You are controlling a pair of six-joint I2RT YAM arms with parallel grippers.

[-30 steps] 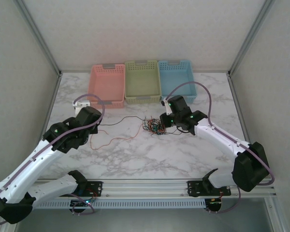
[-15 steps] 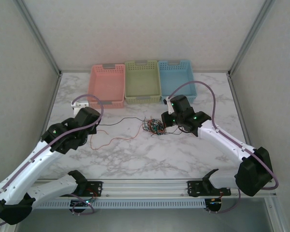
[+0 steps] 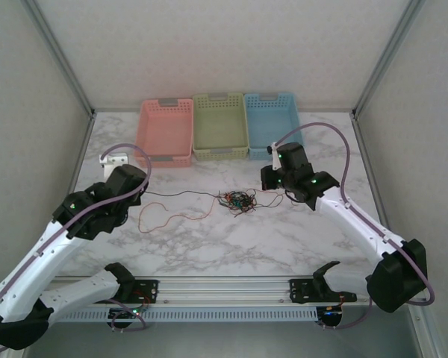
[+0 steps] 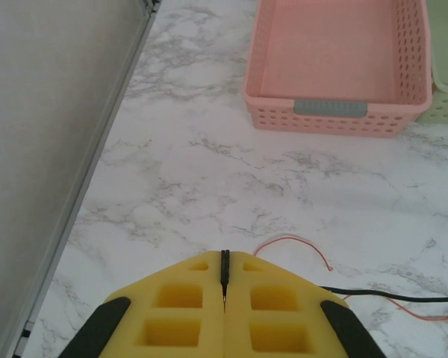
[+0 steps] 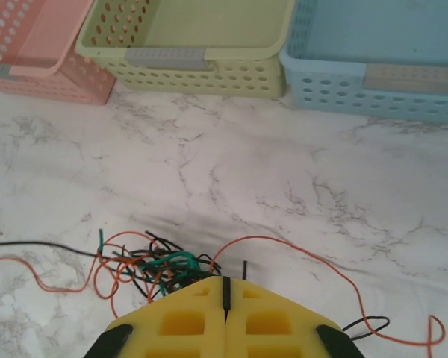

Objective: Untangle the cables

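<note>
Both arms pulled outward since a second ago, and the thin black wire (image 3: 181, 194) now runs straighter. Left gripper (image 4: 225, 270): yellow pads pressed together, black wire leading in under them, apparently pinched. Right gripper (image 5: 225, 297): pads pressed together, can't tell if a strand is caught. Knot of hair-thin black, red-orange and teal-green cables (image 3: 237, 200) sits mid-table, just ahead of the right fingers. White marble table (image 3: 284, 242) is bare toward the near rail. Pink (image 3: 164, 158), green (image 3: 220, 154) and blue (image 3: 263, 145) perforated plastic baskets line the far edge, well apart from the knot.
</note>
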